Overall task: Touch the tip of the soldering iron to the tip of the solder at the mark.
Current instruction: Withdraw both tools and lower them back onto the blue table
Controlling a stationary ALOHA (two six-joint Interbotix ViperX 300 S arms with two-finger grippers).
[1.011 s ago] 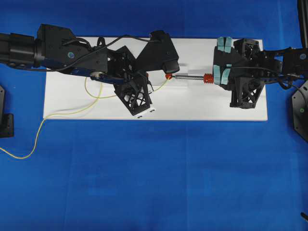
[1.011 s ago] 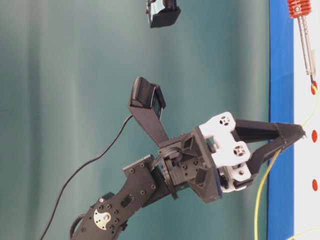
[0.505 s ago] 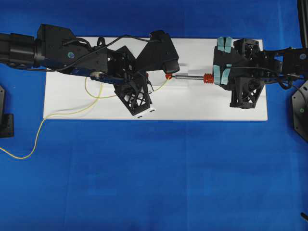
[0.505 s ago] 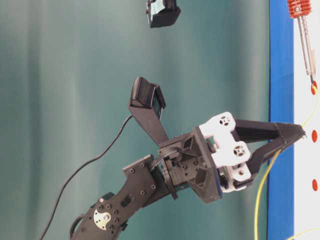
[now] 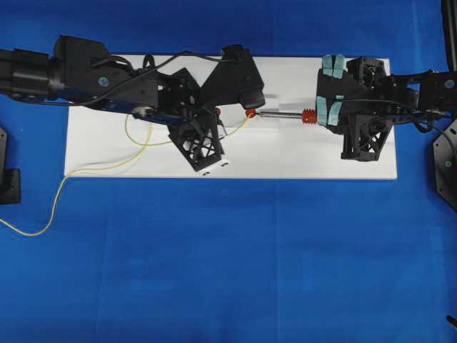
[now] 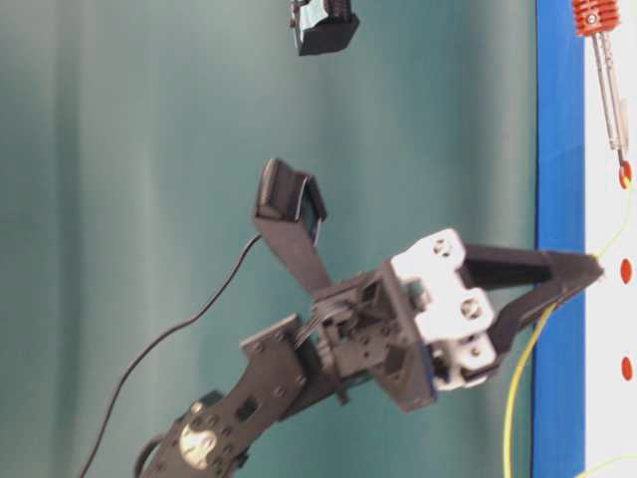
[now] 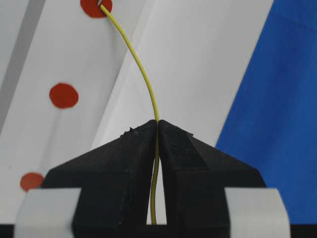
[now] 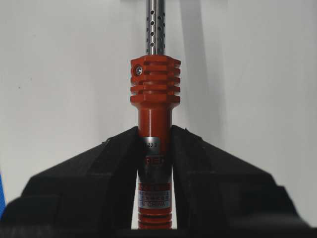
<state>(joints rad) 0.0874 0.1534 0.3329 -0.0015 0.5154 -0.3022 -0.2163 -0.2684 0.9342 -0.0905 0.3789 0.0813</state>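
Left claw (image 7: 157,130) clamped on thin yellow solder wire (image 7: 143,74), free end at top red round mark (image 7: 95,6) on white board (image 5: 285,150). Right claw (image 8: 154,144) clamped on red-orange ribbed soldering iron (image 8: 154,94), silver shaft and dark tip meeting same mark.

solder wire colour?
Yellow solder, clearest in the left wrist view.

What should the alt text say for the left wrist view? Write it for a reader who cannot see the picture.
The left gripper, its black jaws shut, pinches the solder, a thin yellow wire that arcs up and left until its end reaches a red mark at the top edge. Two more red dots lie on the white board, with blue cloth at right.
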